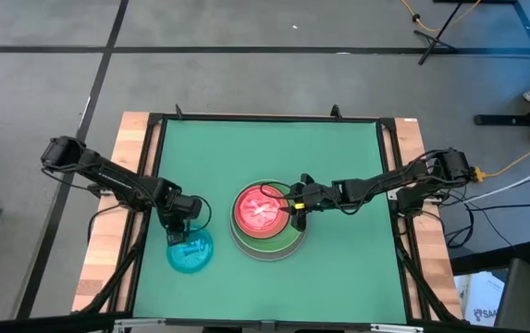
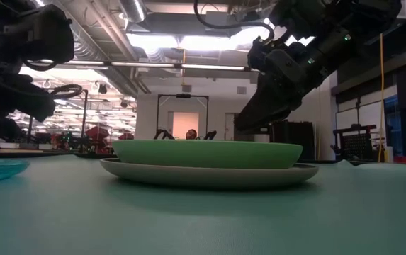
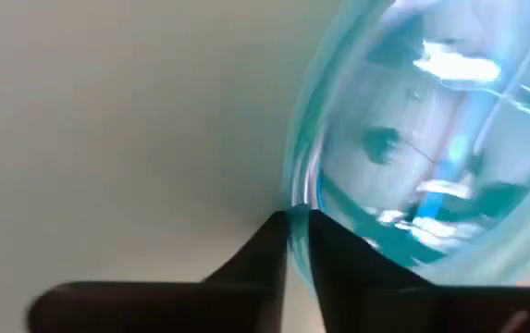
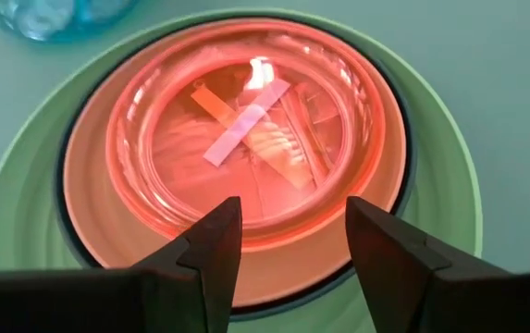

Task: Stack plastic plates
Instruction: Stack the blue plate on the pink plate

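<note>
Stack: a pile of plastic plates (image 1: pixel 266 227) sits near the middle of the green table mat (image 1: pixel 246 148), a little toward the near edge.
Bottom plate: a large grey-white plate (image 2: pixel 210 175) lies flat on the mat, its rim showing all round in the low view.
Second plate: a large light green plate (image 2: pixel 206 153) rests inside the grey-white one.
Dark ring: a dark green plate (image 4: pixel 396 185) shows only as a thin dark rim between the light green plate and the salmon one.
Salmon plate: a medium salmon plate (image 4: pixel 89 199) lies on the dark rim.
Top plate: a small translucent plate (image 4: pixel 246 129), pinkish orange in tone, sits centred on the salmon plate, with a pale cross of tape strips visible through it.
Cyan plate: a small translucent cyan plate (image 1: pixel 191 252) lies on the mat, apart from the stack, to its left and slightly nearer.
Left gripper: the left gripper (image 3: pixel 294 240) is at the cyan plate's far rim, its fingers pressed together on that rim.
Right gripper: the right gripper (image 4: pixel 292 242) hangs over the right edge of the stack with its fingers spread, holding nothing.
Table: wooden borders (image 1: pixel 130 166) flank the mat on the left and right.
</note>
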Robot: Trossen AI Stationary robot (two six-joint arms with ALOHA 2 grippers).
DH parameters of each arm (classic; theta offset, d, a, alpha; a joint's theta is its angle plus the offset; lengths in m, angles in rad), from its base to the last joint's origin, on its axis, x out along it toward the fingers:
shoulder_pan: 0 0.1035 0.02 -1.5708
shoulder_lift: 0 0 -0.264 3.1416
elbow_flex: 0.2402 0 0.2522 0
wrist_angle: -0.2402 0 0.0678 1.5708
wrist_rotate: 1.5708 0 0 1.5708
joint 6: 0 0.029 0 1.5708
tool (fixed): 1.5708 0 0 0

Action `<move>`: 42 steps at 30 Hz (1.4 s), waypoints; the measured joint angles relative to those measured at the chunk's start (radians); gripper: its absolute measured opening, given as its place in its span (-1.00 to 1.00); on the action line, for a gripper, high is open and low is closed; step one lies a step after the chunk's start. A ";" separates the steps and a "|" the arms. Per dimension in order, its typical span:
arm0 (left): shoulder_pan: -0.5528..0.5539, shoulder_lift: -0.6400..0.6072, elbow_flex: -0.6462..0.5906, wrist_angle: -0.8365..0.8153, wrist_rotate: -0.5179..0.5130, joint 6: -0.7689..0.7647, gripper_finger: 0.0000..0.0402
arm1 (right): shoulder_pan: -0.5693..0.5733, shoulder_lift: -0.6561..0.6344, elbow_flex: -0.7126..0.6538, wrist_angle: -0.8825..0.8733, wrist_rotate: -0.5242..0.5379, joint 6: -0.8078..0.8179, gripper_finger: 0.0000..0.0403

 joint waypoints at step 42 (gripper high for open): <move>0.075 0.063 0.362 0.399 -0.589 0.260 -0.97 | 0.124 -0.156 0.000 -0.298 0.113 0.000 -0.09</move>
